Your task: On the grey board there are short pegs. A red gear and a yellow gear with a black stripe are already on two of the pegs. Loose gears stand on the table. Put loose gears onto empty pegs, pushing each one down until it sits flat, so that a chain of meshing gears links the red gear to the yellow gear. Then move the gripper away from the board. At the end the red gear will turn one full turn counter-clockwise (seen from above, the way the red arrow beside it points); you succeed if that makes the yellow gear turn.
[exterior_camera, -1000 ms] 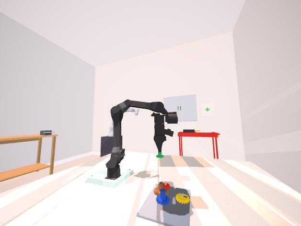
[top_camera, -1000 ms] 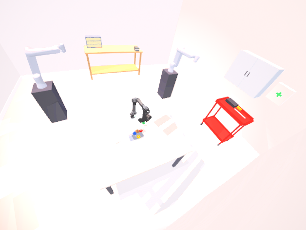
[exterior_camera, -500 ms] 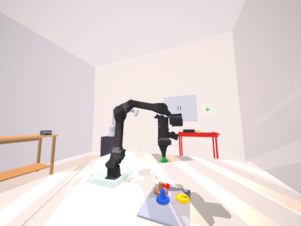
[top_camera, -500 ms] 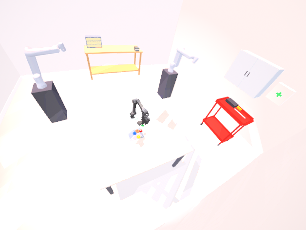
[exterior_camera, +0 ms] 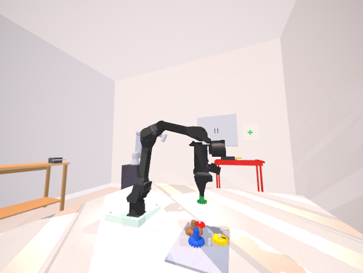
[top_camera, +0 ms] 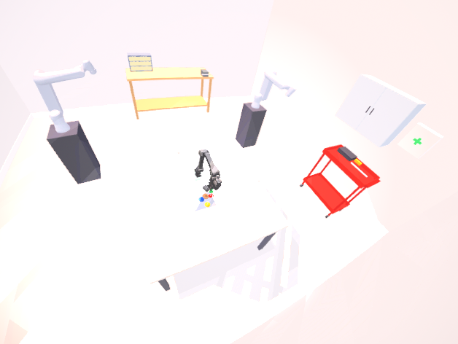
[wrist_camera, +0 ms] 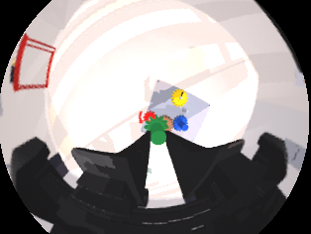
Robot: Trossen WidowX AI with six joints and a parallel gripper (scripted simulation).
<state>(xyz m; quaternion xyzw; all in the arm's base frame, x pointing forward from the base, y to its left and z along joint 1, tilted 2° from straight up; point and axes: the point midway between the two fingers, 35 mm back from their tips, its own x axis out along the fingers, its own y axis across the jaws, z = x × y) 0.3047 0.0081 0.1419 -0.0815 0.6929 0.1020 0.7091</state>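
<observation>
- 1 green gear (top_camera: 211, 191) (exterior_camera: 202, 201) (wrist_camera: 156, 124) hangs in the air, teeth down and handle up, above the bench (top_camera: 222, 232) (exterior_camera: 111, 249) (wrist_camera: 99, 99) and near the grey board (top_camera: 200, 208) (exterior_camera: 190, 258) (wrist_camera: 160, 91).
- The end effector (top_camera: 210, 189) (exterior_camera: 202, 194) (wrist_camera: 158, 135) is mostly closed, its 2 fingers pinching that gear's upright handle; gripping there presumably keeps the teeth free and lets it press straight down.
- 1 blue gear (top_camera: 201, 199) (exterior_camera: 196, 242) (wrist_camera: 180, 124) and 1 brown gear (top_camera: 205, 195) (exterior_camera: 189, 231) (wrist_camera: 168, 122) stand upright on the board side by side, apparently to carry motion away from the red gear (top_camera: 210, 195) (exterior_camera: 200, 224) (wrist_camera: 149, 116) (I can't tell from here whether their teeth truly mesh).
- 1 bare peg (exterior_camera: 209, 242) (wrist_camera: 184, 110) pokes up between the blue gear and the yellow gear (top_camera: 207, 204) (exterior_camera: 217, 239) (wrist_camera: 177, 98). That gap looks like the missing link, so I'd guess the green one is meant for it.
- Lowering it will want care: teeth landing on a neighbour's could leave it tilted.
</observation>
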